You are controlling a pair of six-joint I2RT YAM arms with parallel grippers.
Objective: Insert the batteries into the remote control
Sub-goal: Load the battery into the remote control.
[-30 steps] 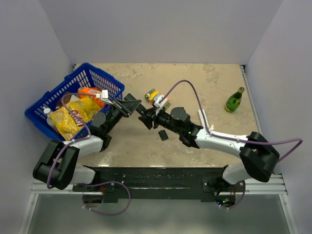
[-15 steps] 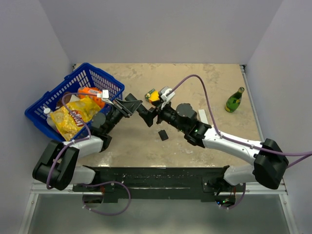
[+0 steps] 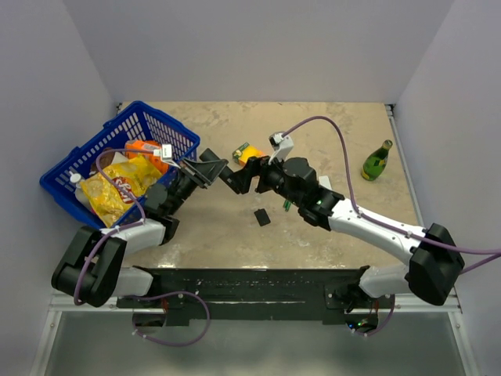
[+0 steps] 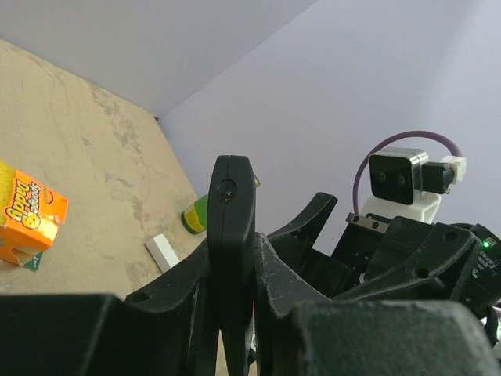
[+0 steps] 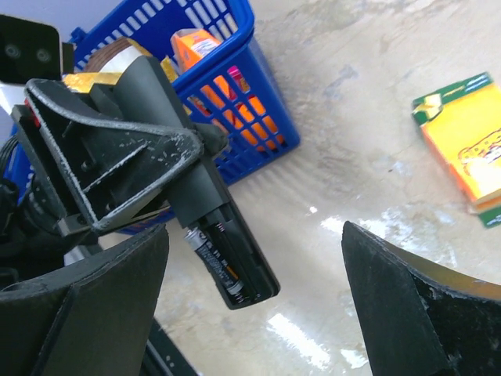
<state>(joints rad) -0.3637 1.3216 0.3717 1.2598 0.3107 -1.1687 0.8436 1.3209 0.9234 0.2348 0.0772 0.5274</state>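
My left gripper [image 3: 205, 171] is shut on the black remote control [image 3: 223, 175] and holds it above the table. In the left wrist view the remote [image 4: 232, 227] stands edge-on, clamped between the two fingers. In the right wrist view the remote's [image 5: 205, 205] battery bay faces the camera, uncovered, with one battery [image 5: 215, 254] in one slot; the other slot looks bare. My right gripper [image 5: 254, 301] is open and empty, its fingers wide apart either side of the remote's end without touching it. The small black cover [image 3: 262, 217] lies on the table. A second battery is not in view.
A blue basket [image 3: 78, 168] with snack bags stands at the left, close behind the left gripper. An orange crayon box [image 3: 249, 153] lies behind the grippers. A green bottle [image 3: 376, 160] stands at the right. A white bar [image 3: 325, 186] lies partly under the right arm.
My right gripper has drawn back from the remote's end toward the rear and its wrist has turned. The left gripper and remote have stayed still.
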